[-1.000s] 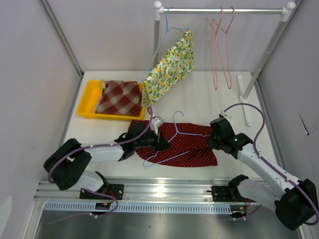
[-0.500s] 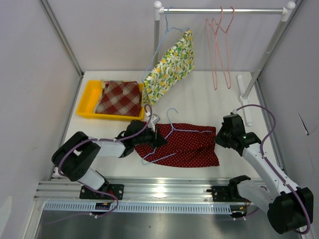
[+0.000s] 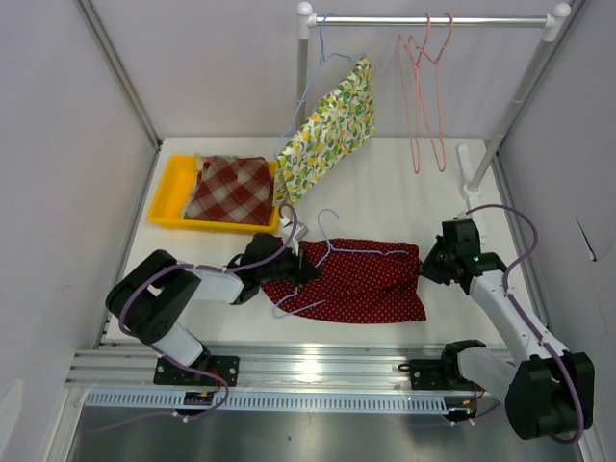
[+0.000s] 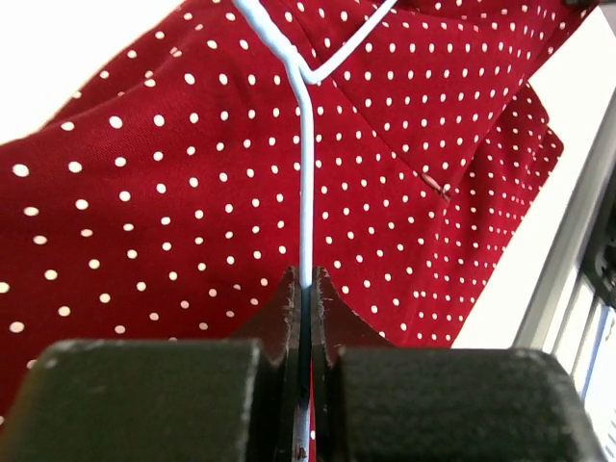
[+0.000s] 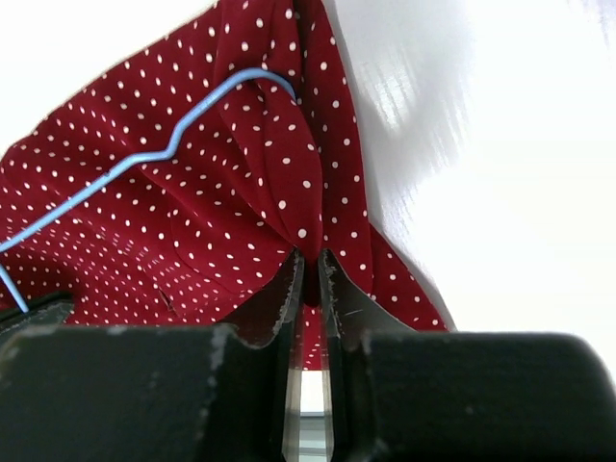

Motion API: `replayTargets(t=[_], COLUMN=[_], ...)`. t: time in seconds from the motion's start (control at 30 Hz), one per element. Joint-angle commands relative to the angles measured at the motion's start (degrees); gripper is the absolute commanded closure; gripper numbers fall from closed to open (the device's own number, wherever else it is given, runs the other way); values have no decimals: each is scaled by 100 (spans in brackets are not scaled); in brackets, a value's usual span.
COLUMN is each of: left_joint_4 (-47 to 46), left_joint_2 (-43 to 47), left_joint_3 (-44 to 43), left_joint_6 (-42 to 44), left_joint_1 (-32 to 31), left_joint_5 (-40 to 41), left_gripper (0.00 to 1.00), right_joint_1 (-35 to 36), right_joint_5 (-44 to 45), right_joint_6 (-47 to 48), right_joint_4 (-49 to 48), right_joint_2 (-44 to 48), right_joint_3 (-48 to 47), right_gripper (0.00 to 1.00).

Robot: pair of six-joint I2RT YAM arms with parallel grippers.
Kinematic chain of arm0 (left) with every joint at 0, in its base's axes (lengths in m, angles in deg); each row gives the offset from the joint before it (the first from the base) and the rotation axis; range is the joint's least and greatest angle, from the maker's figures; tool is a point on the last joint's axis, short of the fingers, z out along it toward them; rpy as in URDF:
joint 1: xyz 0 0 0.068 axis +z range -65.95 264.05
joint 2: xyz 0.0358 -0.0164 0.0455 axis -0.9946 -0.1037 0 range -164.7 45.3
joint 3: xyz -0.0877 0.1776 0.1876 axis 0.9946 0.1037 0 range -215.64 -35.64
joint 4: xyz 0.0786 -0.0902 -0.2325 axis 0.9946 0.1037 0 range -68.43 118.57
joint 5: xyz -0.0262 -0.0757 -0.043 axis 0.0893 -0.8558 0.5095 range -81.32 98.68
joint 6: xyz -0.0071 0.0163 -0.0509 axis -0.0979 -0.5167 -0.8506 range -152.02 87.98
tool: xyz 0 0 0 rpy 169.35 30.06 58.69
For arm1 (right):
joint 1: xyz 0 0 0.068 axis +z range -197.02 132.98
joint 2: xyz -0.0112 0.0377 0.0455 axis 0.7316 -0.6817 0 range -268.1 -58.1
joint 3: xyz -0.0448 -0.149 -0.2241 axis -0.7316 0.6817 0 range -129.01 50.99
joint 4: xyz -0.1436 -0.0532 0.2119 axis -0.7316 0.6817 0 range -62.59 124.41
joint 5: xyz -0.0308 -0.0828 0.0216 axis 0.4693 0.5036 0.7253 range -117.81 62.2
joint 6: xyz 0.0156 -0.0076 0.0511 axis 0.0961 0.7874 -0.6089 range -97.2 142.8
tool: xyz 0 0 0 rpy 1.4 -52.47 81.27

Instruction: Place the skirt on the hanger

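Left hand (image 4: 303, 289) is clamped tight on the blue wire hanger (image 4: 304, 173), while the right hand (image 5: 308, 262) pinches a fold at the right end of the red dotted skirt (image 3: 358, 279). Since a second ago the right hand has drawn toward the worktop's (image 3: 385, 188) right edge, spreading the skirt along the front edge. A yellow tray (image 3: 166, 200) sits at the far left corner, between white walls.

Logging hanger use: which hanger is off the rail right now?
The light blue hanger lying on the red dotted skirt, pinched by the left gripper; the others hang from the rail.
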Motion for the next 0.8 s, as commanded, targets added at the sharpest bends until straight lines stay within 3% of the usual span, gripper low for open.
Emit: replayTargets(t=[0.0,0.23,0.37,0.43,0.5,0.57,0.67,0.77], left_joint_4=[-293,-170,-126,-135,-135,-187,-223,-240], left_joint_2=[30,302,347,321,303,277,276,250], left_joint_3=[-4,57,-13,-40,-48,-40,-5,-22], left_joint_6=[288,622,701,719,728,728,728,728], left_joint_1=[89,98,98,98,89,89,89,89], left_joint_5=[309,968,916,837,775,732,679,617], left_gripper=[100,100,100,100,100,100,100,100], right_joint_1=[-31,-163,-111,55,451,784,1845,2550], right_joint_5=[-98,-27,-54,51,507,770,982,904], right_joint_6=[142,212,248,248,230,108,-77,-113], right_joint_4=[-218,-227,-200,-157,-60,-77,-436,-1253], right_joint_2=[-96,-184,-106,35,202,316,589,581], right_joint_3=[73,64,55,46,11,2,29,90], right_gripper=[87,85,71,56,43,40,48,48])
